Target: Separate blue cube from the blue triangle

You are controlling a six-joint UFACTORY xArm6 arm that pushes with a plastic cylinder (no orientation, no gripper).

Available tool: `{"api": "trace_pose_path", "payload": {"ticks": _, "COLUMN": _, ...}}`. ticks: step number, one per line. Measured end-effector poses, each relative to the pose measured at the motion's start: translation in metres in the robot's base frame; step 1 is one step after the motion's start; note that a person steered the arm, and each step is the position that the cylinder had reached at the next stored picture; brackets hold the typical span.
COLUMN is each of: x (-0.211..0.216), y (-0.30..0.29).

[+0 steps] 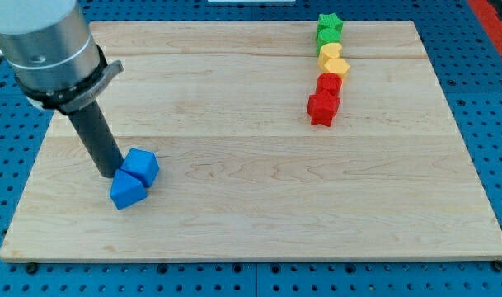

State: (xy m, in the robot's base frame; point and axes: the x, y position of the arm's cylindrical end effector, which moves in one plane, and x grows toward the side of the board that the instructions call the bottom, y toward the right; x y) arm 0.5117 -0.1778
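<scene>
The blue cube (141, 166) and the blue triangle (127, 190) lie at the lower left of the wooden board (251, 190), touching each other, the triangle just below and left of the cube. My tip (112, 173) rests on the board right against their left side, near where the two blocks meet. The dark rod slants up to the view's left into the grey arm body.
A column of blocks stands at the top right: a green star (330, 21), a green block (327, 36), a yellow block (330, 52), a yellow heart (336, 66), a red block (329, 83) and a red star (322, 108).
</scene>
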Motion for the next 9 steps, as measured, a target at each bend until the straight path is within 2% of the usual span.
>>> {"api": "trace_pose_path", "payload": {"ticks": 2, "x": 0.007, "y": 0.030}}
{"api": "trace_pose_path", "payload": {"ticks": 6, "x": -0.033, "y": 0.083}}
{"api": "trace_pose_path", "payload": {"ticks": 8, "x": -0.023, "y": 0.137}}
{"api": "trace_pose_path", "payload": {"ticks": 9, "x": -0.001, "y": 0.153}}
